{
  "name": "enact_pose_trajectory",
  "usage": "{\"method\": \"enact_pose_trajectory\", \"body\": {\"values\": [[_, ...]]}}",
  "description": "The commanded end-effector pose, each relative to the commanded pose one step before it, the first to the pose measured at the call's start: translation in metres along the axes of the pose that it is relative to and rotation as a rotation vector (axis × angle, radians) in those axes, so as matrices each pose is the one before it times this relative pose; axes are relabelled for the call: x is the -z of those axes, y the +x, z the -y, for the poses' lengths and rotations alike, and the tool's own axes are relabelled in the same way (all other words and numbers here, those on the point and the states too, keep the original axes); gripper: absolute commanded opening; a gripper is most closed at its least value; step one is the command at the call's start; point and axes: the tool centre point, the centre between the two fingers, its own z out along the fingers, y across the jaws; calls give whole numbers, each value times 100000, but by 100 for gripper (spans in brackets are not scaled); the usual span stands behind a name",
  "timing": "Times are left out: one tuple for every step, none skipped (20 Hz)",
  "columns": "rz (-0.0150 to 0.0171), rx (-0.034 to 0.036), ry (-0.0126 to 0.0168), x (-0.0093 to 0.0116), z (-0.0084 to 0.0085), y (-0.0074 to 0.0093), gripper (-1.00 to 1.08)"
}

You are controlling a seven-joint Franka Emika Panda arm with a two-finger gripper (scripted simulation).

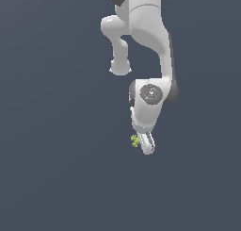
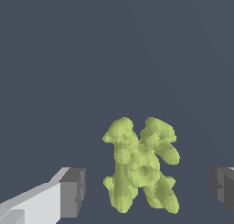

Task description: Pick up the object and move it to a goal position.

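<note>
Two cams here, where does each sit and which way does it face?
Exterior view: off the arm, seemingly high and looking down on the plain grey floor; shows the white arm and its gripper beside the yellow-green object.
Wrist view: on the wrist, looking along the gripper at the object; the pale fingers with their dark tips show, apart, with the object between them.
Shared: the object and the gripper.

No readable text, labels, brands, numbers or signs anywhere: none on the white arm, none on the plain dark surface around it.
</note>
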Motion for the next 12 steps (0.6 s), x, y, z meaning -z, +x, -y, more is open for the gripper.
{"method": "enact_pose_trajectory", "body": {"values": [[1, -145, -119, -1421, -97, 3, 100], [0, -49, 3, -431, -10, 4, 100], [0, 0, 0, -347, 2, -21, 100], [0, -49, 5, -257, 10, 18, 100], [0, 0, 0, -175, 25, -6, 100], [0, 0, 0, -88, 37, 1, 100], [0, 0, 0, -9, 43, 7, 100], [1, 47, 12, 20, 21, -27, 100], [0, 0, 0, 0, 0, 0, -100], [0, 0, 0, 0, 0, 0, -100], [0, 0, 0, 0, 0, 0, -100], [0, 0, 0, 0, 0, 0, -100]]}}
